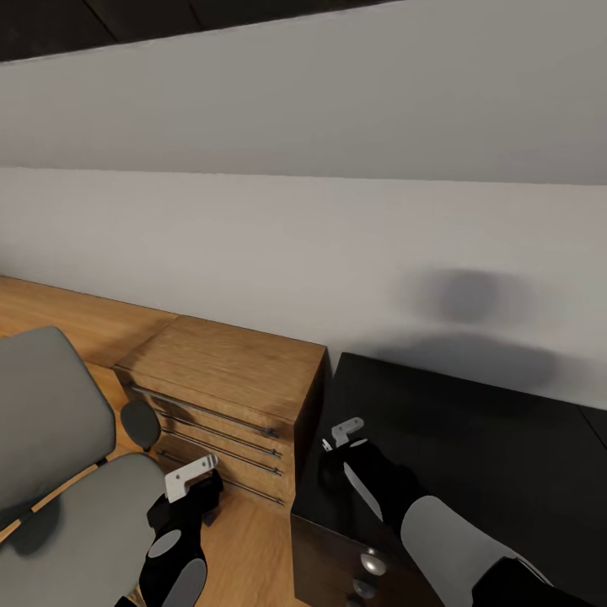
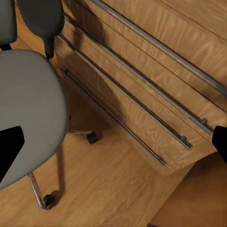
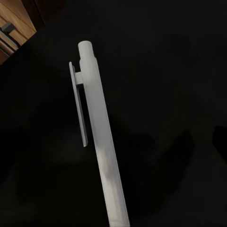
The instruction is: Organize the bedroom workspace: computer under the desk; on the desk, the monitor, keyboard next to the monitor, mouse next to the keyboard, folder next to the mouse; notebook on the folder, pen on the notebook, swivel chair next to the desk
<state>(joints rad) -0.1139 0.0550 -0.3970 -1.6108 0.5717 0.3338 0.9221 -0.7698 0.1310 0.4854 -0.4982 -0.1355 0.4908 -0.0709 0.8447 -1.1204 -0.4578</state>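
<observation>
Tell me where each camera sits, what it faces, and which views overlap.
Head view: from the head, looking down at the wall, wooden cabinet, swivel chair and black desk; both arms show.
Left wrist view: on the left arm, facing the cabinet's drawer fronts, the chair seat and the wood floor.
Right wrist view: on the right arm, facing the pen over the desk.
Head and left wrist views share chair and cabinet.

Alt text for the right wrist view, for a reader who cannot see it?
A white pen with a clip runs lengthwise through the picture, close to the camera, over the glossy black desk. A corner of the light-wood cabinet shows beyond the desk edge.
</observation>
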